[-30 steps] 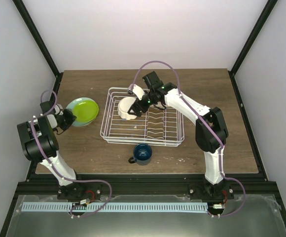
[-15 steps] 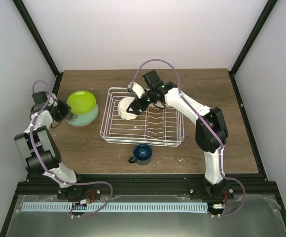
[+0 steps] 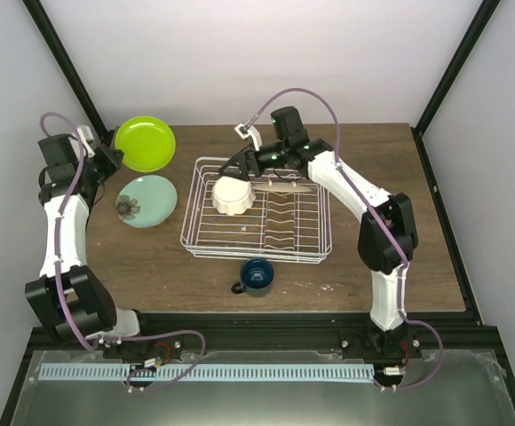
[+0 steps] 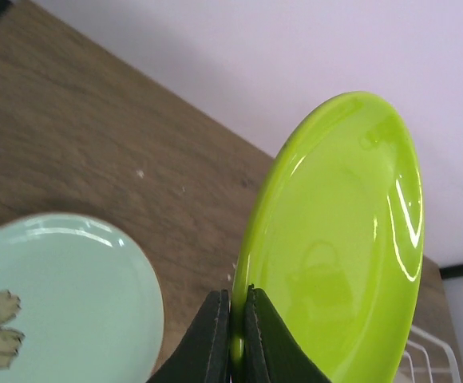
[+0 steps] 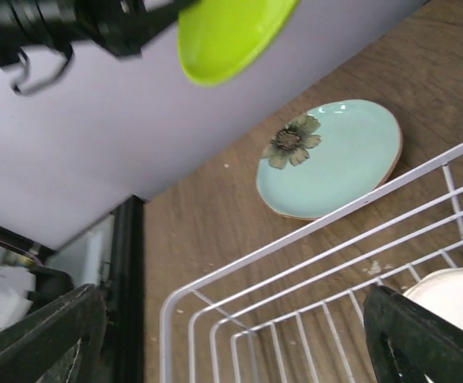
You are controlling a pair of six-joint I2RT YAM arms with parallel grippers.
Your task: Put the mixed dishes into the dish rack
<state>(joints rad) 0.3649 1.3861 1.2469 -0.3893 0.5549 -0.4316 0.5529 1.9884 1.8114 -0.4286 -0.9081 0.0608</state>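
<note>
Left tool [image 4: 237,302] is pinched shut on the rim of the smaller lime-green dish [image 4: 335,239], holding it roughly flat in the air above the far left corner of the table [image 3: 400,177]. The dish is clear of everything else. Below it, the pale mint-green plate [image 3: 146,201] lies flat on the table, just beside the left side of the dish rack [image 3: 187,217].

In the rack's left half, the cream scalloped-rim bowl [image 3: 233,195] sits free of either tool. Right tool [image 3: 241,161] hangs over the rack's far left corner, with its jaws spread wide and nothing between them. The dark blue handled mug [image 3: 257,276] stands on the table just in front of the rack.

My judgement is that the step in hand is carrying the lime dish to the rack. The next move calls for taking it rightward to the open right tool and handing it over. I would keep the right tool there, open, to take the dish.
</note>
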